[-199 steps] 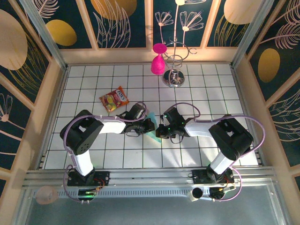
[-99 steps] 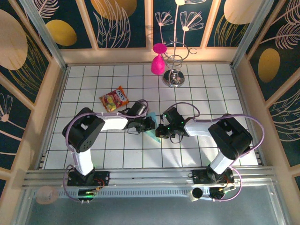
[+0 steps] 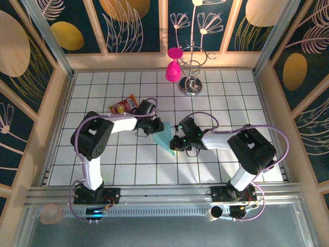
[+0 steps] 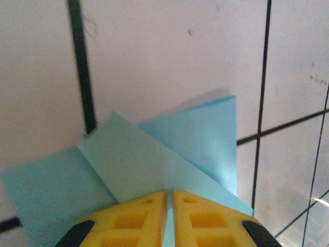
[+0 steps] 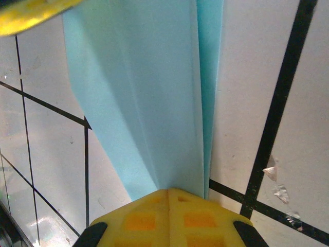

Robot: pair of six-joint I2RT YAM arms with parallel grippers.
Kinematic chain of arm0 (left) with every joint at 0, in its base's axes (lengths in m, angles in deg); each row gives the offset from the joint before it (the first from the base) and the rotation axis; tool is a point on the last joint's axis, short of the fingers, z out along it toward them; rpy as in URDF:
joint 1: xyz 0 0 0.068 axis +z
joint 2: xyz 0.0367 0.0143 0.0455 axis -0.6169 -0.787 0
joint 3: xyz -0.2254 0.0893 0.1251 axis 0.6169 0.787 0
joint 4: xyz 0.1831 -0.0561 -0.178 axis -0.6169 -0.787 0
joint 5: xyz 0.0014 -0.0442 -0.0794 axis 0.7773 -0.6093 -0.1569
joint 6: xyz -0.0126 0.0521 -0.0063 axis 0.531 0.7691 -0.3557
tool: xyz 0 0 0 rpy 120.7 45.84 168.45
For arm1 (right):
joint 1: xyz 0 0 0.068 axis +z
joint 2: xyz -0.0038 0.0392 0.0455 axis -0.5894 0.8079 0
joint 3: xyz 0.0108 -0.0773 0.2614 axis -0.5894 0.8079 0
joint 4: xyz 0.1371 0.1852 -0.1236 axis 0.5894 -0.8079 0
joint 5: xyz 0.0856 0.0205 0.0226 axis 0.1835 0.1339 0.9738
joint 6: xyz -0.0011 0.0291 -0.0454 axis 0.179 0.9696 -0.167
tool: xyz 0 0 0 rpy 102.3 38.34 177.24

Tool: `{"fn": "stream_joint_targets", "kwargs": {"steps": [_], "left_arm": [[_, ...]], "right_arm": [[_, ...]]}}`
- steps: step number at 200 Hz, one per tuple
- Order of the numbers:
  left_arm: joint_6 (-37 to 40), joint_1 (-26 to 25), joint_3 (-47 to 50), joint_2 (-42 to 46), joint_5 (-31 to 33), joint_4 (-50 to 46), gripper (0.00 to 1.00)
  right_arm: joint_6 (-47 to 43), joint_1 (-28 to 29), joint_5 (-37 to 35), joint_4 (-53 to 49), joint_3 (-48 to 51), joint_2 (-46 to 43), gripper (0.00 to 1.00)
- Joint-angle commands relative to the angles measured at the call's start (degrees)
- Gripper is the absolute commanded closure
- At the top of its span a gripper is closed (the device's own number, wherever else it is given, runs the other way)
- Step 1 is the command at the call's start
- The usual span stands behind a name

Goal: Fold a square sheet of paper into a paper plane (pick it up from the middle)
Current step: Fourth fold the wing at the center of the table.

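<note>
The square sheet of paper now shows as a folded light-blue paper plane (image 3: 165, 137), a narrow pointed triangle near the middle of the tiled table. My left gripper (image 3: 158, 126) is slightly open at its wide far end; in the left wrist view the yellow fingertips (image 4: 149, 203) are over the layered paper (image 4: 169, 149). My right gripper (image 3: 175, 145) is shut on the near pointed end, where the creased paper (image 5: 149, 92) runs into the closed jaws (image 5: 169, 191). A yellow finger of the left gripper (image 5: 31, 13) shows at the top left of the right wrist view.
A red-and-yellow snack packet (image 3: 125, 106) lies behind the left arm, partly covered by it. A pink vase (image 3: 173, 68) and a metal wire stand (image 3: 191, 85) are at the back. Wooden walls (image 3: 56, 103) ring the white tiled floor (image 3: 128, 164).
My left gripper has moved toward the back left without the paper, and more of the plane now shows. The right gripper has barely moved.
</note>
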Motion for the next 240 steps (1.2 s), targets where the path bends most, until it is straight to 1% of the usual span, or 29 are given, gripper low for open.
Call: {"fn": "stream_joint_targets", "kwargs": {"steps": [1,24,53,64,85,99,113,126,158,190,217,240], "left_arm": [[3.82,5.13,-2.0,-2.92,12.24,-1.66,0.87],[5.1,6.64,-4.96,-4.23,13.23,-2.69,0.87],[6.91,6.96,-8.33,-5.13,13.23,-4.22,0.87],[7.27,6.96,-8.52,-4.04,11.9,-3.99,0.87],[6.0,6.73,-6.28,1.56,9.04,-2.02,0.86],[4.16,6.13,-3.15,5.99,7.96,-0.26,0.86],[1.79,4.61,0.54,9.3,5.98,2.72,0.86],[-0.23,2.75,3.15,10.54,4.71,4.73,0.85],[-2.76,-2.43,5.27,8.55,2.74,6.57,0.86],[-3.54,-3.36,5.2,4.99,2.06,7.2,0.87],[-3.29,-3.32,2.82,1.98,4.95,3.34,0.88],[-3.71,-3.35,2.03,0.45,7.86,0.2,0.9]], "right_arm": [[-1.67,-0.06,-7.45,-15.38,5.08,4.94,1.0],[-1.6,-0.01,-7.49,-15.29,5.07,5.19,1.0],[-1.41,-0.02,-7.93,-15.37,5.25,4.33,1.0],[-1.32,-0.02,-7.8,-15.34,5.02,3.96,1.0],[-0.9,-0.01,-6.85,-14.53,4.11,3.0,1.0],[-0.53,-0.03,-5.74,-13.51,3.53,2.09,1.0],[-0.36,-0.01,-4.72,-12.71,2.85,1.55,1.0],[-0.53,-0.01,-4.14,-12.57,2.28,1.34,1.0],[-0.97,-0.43,-3.29,-12.24,1.83,0.7,1.0],[-0.97,-0.81,-1.85,-11.34,1.65,0.48,1.0],[-1.15,-0.8,-0.03,-9.85,1.65,-0.6,1.0],[-1.16,-0.89,2.01,-7.54,0.6,-3.45,1.0]]}}
